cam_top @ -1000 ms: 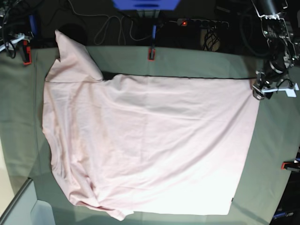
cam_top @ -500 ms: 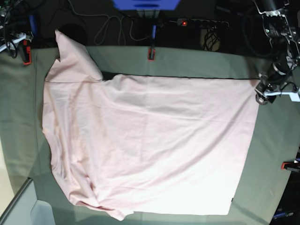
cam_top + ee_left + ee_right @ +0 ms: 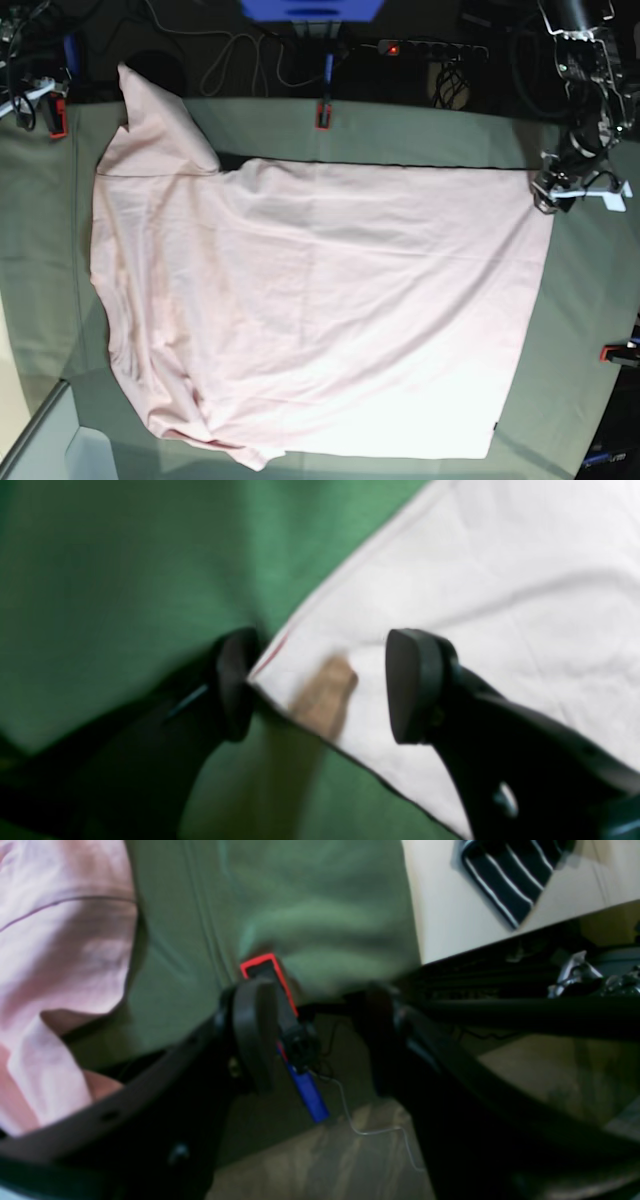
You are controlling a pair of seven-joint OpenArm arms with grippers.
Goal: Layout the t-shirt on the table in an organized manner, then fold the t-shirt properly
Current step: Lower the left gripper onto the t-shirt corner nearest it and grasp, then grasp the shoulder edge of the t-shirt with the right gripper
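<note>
T-shirt (image 3: 320, 310) lay spread flat on the surface (image 3: 585, 290), its hem corner sitting between the parted, unclenched fingers of the left hand (image 3: 315, 685), apparently poised to pinch that corner, while the right hand (image 3: 312, 1040) hung released beyond the sleeve, grasping nothing.

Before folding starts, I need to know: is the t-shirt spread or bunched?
Mostly spread: the t-shirt lies flat on the table; its lower left edge is rumpled.
</note>
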